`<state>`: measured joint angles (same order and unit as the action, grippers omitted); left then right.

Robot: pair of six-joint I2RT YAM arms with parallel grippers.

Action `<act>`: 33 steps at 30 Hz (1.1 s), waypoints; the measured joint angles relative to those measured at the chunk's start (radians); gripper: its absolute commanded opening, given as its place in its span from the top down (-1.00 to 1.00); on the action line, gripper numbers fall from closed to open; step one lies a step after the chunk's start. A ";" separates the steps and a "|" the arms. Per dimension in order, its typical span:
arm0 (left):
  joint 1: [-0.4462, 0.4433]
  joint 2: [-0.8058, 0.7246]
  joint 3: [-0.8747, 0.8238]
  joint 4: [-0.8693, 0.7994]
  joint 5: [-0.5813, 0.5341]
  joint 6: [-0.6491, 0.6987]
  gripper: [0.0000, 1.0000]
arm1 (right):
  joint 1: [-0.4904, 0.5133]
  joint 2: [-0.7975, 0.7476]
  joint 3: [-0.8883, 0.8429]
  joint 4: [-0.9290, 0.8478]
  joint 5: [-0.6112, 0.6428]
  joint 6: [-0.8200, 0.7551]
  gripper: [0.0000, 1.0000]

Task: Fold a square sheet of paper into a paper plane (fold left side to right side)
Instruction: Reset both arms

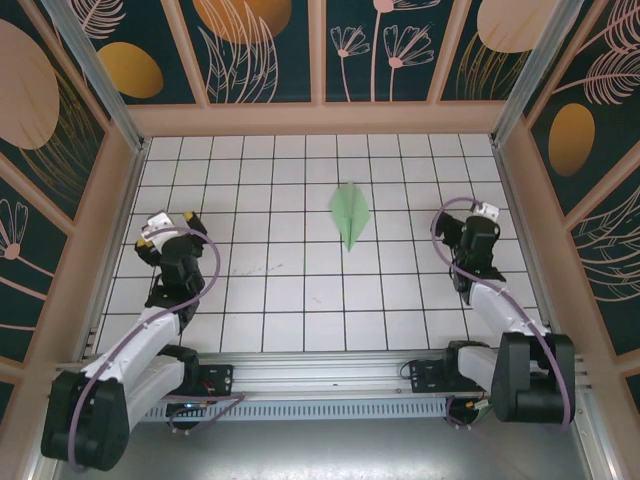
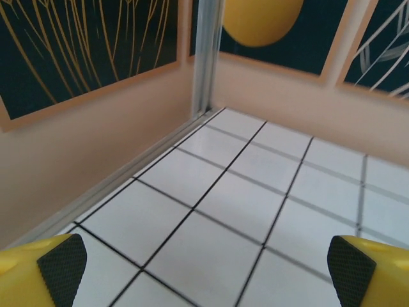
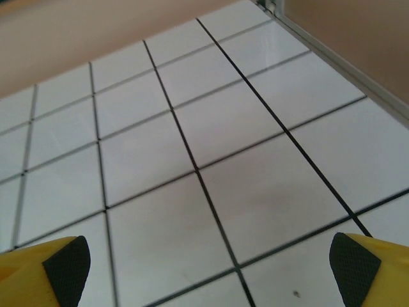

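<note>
Left hand (image 1: 157,234) hung over the desk (image 1: 280,300) close to the left wall (image 1: 108,235), its yellow fingers (image 2: 38,275) spread wide over white tiles (image 2: 211,211). Right hand (image 1: 486,214) hung at the opposite side by the right wall (image 1: 528,200), its fingers (image 3: 38,272) just as far apart. Farther out, between the two and well apart from both, the plane (image 1: 351,212) lay flat on the desk, a pale green dart with a centre crease, its narrow tip pointing back toward the arms. Beyond it rose the back wall (image 1: 320,118).
</note>
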<state>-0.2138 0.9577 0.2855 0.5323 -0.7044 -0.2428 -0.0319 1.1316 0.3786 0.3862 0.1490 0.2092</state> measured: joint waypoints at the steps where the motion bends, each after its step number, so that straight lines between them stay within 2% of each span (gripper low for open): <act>1: 0.002 0.026 -0.010 0.028 -0.001 0.028 -0.98 | -0.005 0.023 -0.021 0.044 0.000 -0.007 -0.98; 4: 0.010 0.099 -0.034 0.132 0.018 0.108 -0.98 | -0.015 0.111 -0.059 0.206 -0.016 -0.044 -0.98; 9: 0.037 0.193 -0.082 0.329 0.120 0.200 -0.98 | -0.015 0.209 -0.101 0.470 -0.070 -0.106 -0.98; 16: 0.109 0.312 -0.139 0.548 0.286 0.240 -0.98 | -0.015 0.364 -0.151 0.726 -0.153 -0.159 -0.98; 25: 0.146 0.334 -0.139 0.593 0.455 0.243 -0.97 | -0.015 0.409 -0.150 0.790 -0.178 -0.178 -0.98; 33: 0.149 0.334 -0.141 0.616 0.487 0.239 -0.97 | -0.014 0.409 -0.150 0.794 -0.177 -0.178 -0.98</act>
<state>-0.0650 1.2915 0.1444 1.1484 -0.2176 -0.0036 -0.0463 1.5406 0.2283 1.1801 -0.0280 0.0311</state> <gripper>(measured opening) 0.988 0.990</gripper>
